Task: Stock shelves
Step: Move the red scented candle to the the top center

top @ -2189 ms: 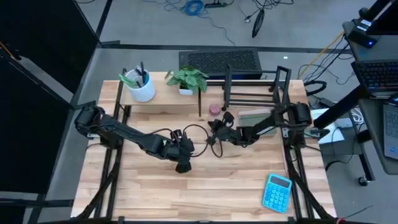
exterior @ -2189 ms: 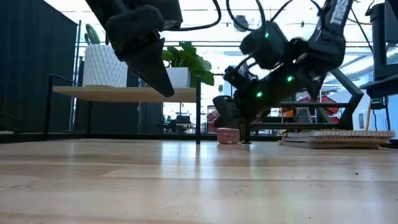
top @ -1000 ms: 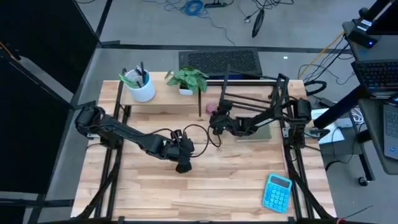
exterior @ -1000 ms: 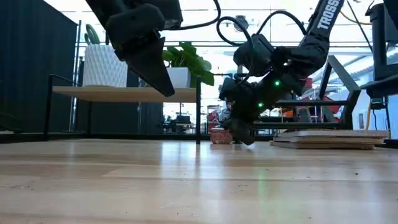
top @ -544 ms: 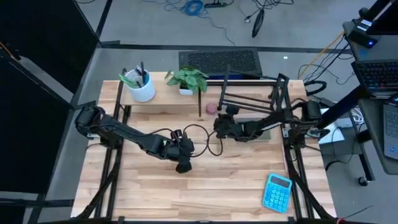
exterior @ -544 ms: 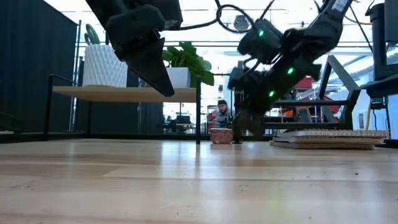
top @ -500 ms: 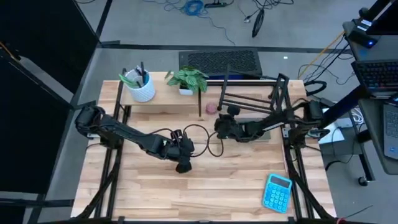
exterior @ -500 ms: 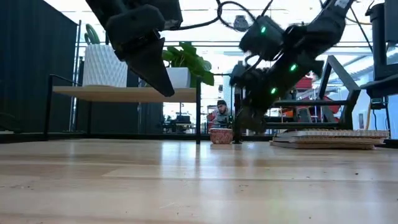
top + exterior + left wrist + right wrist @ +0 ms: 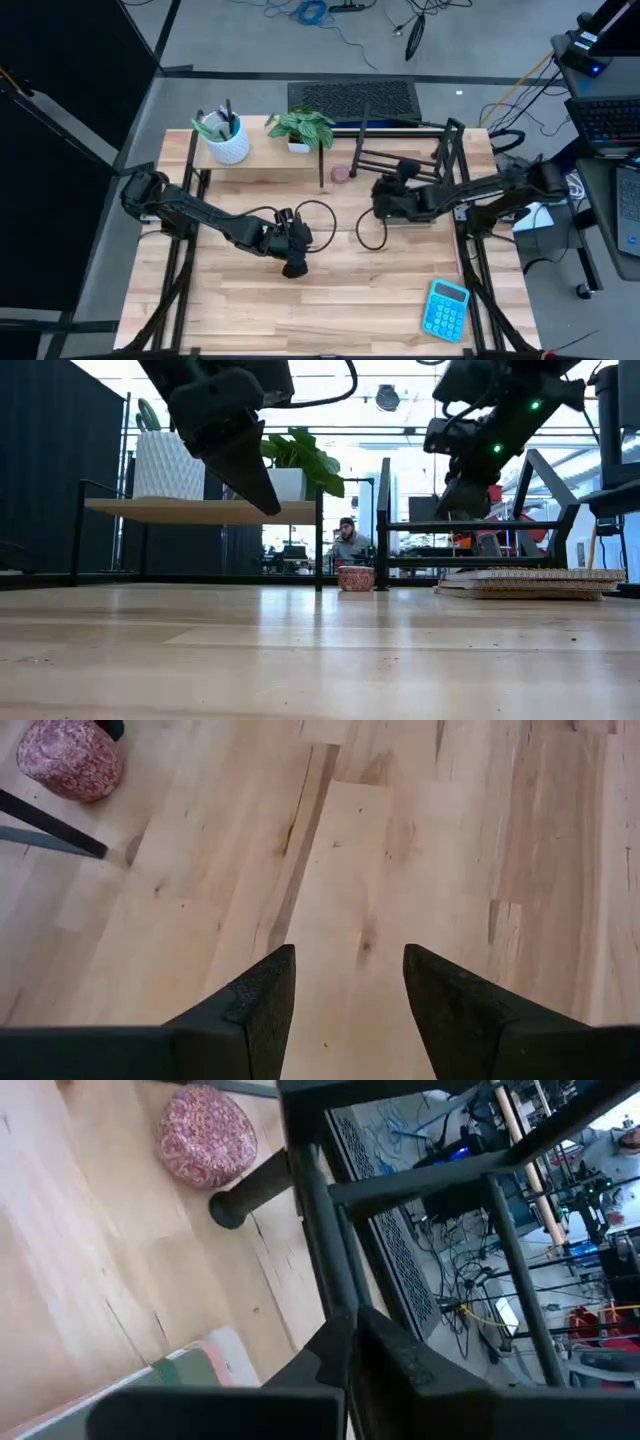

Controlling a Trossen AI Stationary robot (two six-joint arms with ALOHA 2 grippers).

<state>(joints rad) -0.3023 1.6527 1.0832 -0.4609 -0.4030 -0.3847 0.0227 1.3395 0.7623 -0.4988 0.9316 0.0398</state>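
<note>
1. At the back of the table, on its right half, the black wire rack (image 9: 405, 155) stands just beside the pale-wood shelf (image 9: 262, 152), which carries a white pen cup (image 9: 226, 138) and a potted plant (image 9: 303, 128).
2. The right gripper (image 9: 392, 197) hangs at the rack's front edge, raised above the tabletop. In the right wrist view its fingers (image 9: 385, 1340) look pressed together against one of the rack's bars, so it seems clenched on the rack, though I cannot be sure the bar is actually between them.
3. Risk: if the rack really is held and the arm lifts or drags it unevenly, a leg could sweep the small pink pot (image 9: 342, 173) that sits just beside it, or knock the flat stack of books (image 9: 535, 582) lying near its feet.
4. Risk: a grip on a thin round bar may slip, letting the rack tip or drop.
5. The left gripper (image 9: 293, 247) waits over the middle of the table with its fingers apart and nothing between them.
6. The blue calculator (image 9: 446, 308) lies well apart, near the front right corner, not yet stocked.
7. Against the frames of two seconds ago, the right gripper was then low beside the pink pot; it now sits farther right and higher, at the rack. The left arm has not moved.
</note>
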